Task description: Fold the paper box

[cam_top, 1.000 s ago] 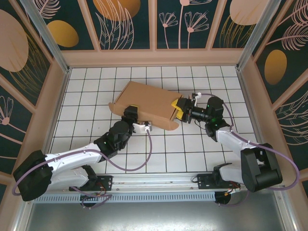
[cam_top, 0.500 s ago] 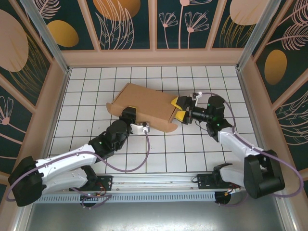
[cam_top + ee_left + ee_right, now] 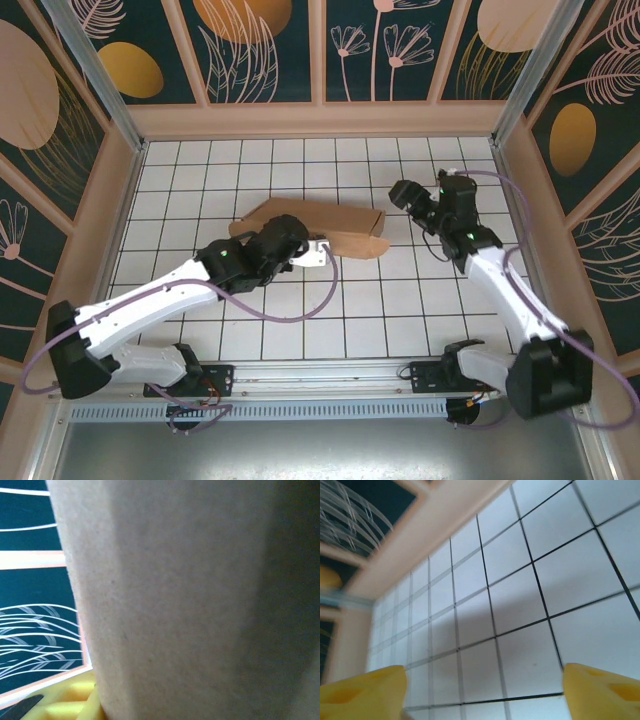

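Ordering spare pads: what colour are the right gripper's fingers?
The fingers are yellow; the right wrist view shows them best.

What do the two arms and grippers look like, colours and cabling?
The left arm and right arm have white link shells with black joints and black base housings. A purple cable loops loose along each. The right gripper has yellow fingers. The left gripper is black-bodied, with a yellow finger showing in its wrist view. No markings are legible.

Paper box [image 3: 190,600] jammed right up vs. the lens, plain brown card, darker twd its right side. Yellow finger pad [image 3: 70,700] just beside its btm-left edge; teal wall panel [image 3: 30,630] w/ white lines left of it.
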Tool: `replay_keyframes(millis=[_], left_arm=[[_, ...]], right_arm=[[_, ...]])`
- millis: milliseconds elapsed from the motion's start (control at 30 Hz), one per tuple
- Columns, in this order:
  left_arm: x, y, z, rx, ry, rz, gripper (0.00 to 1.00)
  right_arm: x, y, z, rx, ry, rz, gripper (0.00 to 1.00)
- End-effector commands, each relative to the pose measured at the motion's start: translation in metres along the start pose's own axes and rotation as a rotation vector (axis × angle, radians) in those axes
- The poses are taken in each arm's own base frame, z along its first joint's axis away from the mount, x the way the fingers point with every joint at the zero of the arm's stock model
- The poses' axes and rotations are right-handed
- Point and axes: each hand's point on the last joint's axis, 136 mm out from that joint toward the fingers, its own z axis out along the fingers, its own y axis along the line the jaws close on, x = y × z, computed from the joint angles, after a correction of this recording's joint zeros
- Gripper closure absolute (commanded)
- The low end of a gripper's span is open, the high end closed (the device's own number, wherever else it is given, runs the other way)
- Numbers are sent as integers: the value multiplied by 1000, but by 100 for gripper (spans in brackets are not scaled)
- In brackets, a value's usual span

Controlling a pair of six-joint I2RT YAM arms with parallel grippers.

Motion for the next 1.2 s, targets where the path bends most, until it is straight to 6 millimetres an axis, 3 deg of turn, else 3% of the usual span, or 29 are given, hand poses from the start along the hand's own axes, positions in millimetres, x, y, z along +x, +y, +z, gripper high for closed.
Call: replay_keyframes(millis=[0,67,233,433,533,733,867,967,1167], left_arm=[[15,-28,-5,159,103,-39,62],[11,-35,-4,214,108,-43,61],[1,-48,-3,318,107,-51,62],[-9,-60,7,391,111,-38,64],[-12,-64,17,409,126,-31,61],[-17,-67,40,452,164,-66,56],[-19,-60,51,450,180,-102,51],[-21,-57,62,450,193,-129,41],[-23,-51,68,427,193,-144,31]], right_arm=[[7,16,39,-157,116,-177,39],[22,12,69,-194,253,-177,55],[90,21,115,-368,584,-159,75],[188,37,124,-455,895,-259,83],[217,31,127,-445,980,-269,90],[247,23,125,-463,1055,-264,94],[257,24,124,-467,1078,-272,94],[255,21,128,-442,1063,-287,90],[240,17,138,-402,993,-298,81]])
